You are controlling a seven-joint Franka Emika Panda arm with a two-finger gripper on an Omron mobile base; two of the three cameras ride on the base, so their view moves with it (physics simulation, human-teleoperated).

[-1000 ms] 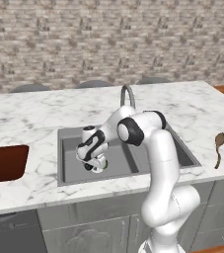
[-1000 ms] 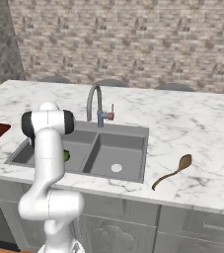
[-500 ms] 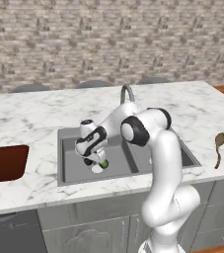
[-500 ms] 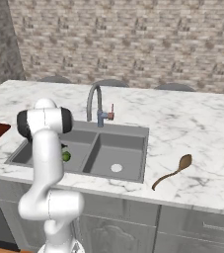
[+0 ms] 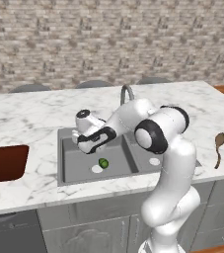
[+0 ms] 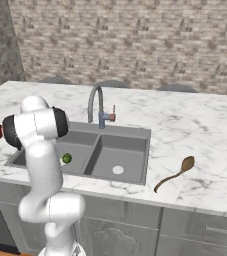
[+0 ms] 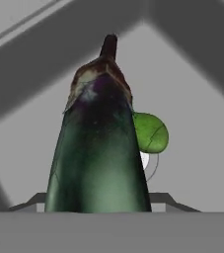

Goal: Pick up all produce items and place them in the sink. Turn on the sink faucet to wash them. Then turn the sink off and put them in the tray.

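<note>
So the arm is bent over the left basin of the grey double sink, with the gripper hanging above the basin floor. In the hand view a dark blackish-green eggplant stands stem-up right in the middle, rising out of the spot where the fingers sit, so the fingers look clamped on the eggplant, though the tips themselves are hidden behind it. Just beside it in that view, lower down on the basin floor, is the bright green round lime, lying next to the pale drain. The left base view shows the same lime on the basin floor, close to the drain and a bit below the gripper, not touching it. The gooseneck faucet stands at the back edge of the sink between the two basins. The dark reddish-brown tray is set in the marble desk well off to the left of the sink. A wooden spoon lies on the desk to the right of the sink.
</note>
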